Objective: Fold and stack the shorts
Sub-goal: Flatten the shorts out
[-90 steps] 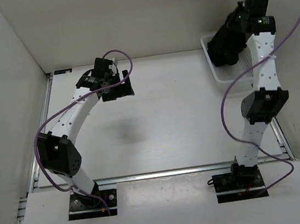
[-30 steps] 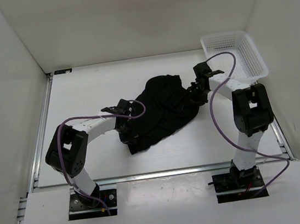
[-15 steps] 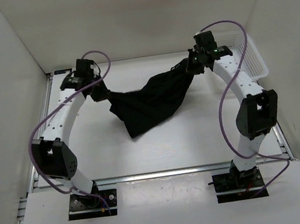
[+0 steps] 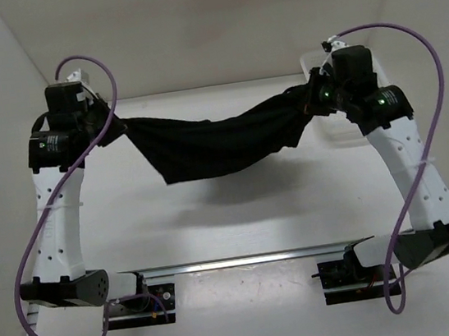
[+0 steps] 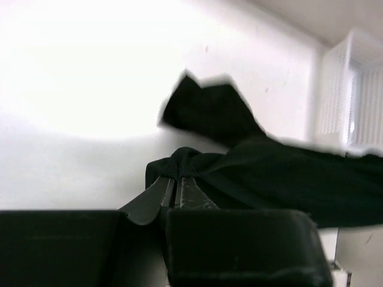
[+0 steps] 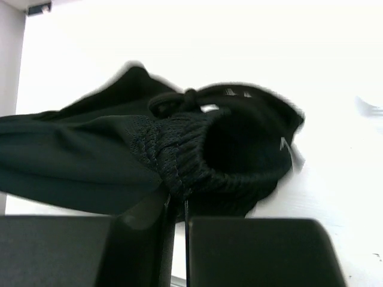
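Observation:
The black shorts (image 4: 213, 143) hang in the air, stretched wide between both arms above the table, sagging in the middle. My left gripper (image 4: 113, 126) is shut on the shorts' left end. In the left wrist view the fabric (image 5: 263, 173) bunches right at my left gripper (image 5: 177, 179). My right gripper (image 4: 311, 98) is shut on the right end. In the right wrist view the ribbed waistband (image 6: 179, 155) is pinched at my right gripper (image 6: 177, 200), with a drawstring knot (image 6: 190, 95) above it.
A white mesh basket (image 4: 325, 131) stands at the back right, mostly hidden behind the right arm; in the left wrist view the basket (image 5: 353, 89) shows at the far right. White walls close in the table (image 4: 239, 216) on three sides.
Both arms have risen and moved apart, pulling the shorts from a loose drape into a wide stretched span high above the table.

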